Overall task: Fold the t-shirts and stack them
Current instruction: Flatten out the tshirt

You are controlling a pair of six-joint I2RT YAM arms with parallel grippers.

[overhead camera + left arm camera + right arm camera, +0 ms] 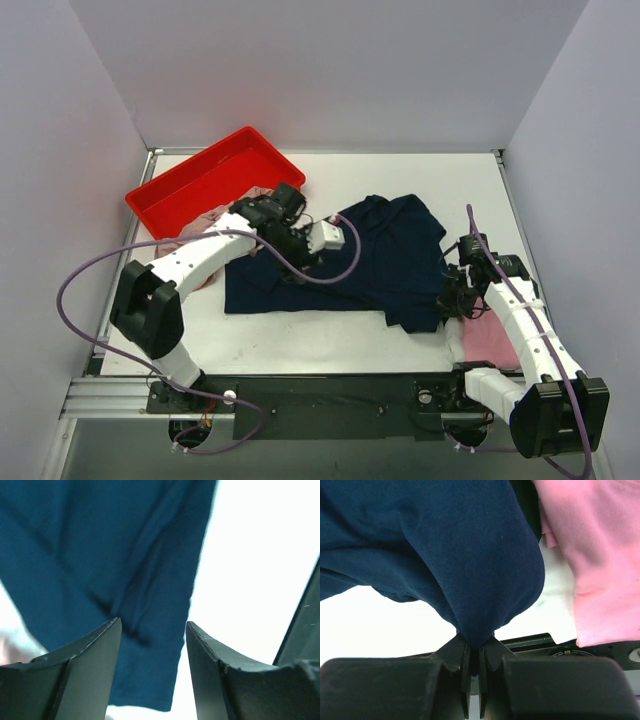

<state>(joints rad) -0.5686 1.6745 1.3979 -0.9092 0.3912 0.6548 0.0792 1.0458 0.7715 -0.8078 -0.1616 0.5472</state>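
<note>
Well, starting at the far left, the red tray [200, 180] sits at the back corner of the surface [320, 340], and a pale beige-pink shirt [208, 222] lies bunched against its near side, partly hidden under my left arm. Next along, my left fingers [112, 635] stand spread apart with nothing between them, hanging just over the left part of the navy shirt [390, 260]; from the wrist I see its cloth and one hem lying below the tips, not caught by them. That navy shirt lies across the middle of the surface, rumpled and only partly flattened. At its right edge my right fingers [462, 655] are clenched on a bunched fold of it, the cloth pinched tight between them and bulging out above. Just beside that grip, under my right arm, the pink shirt [490, 340] lies near the front right corner. I judge this to be the navy shirt's fold, midway, with the pink shirt already stacked on a white one. The next move, I think, calls for my left fingers to take a fresh hold on a left edge or corner, so both sides can carry the cloth over itself evenly, without dragging the pink shirt along.
</note>
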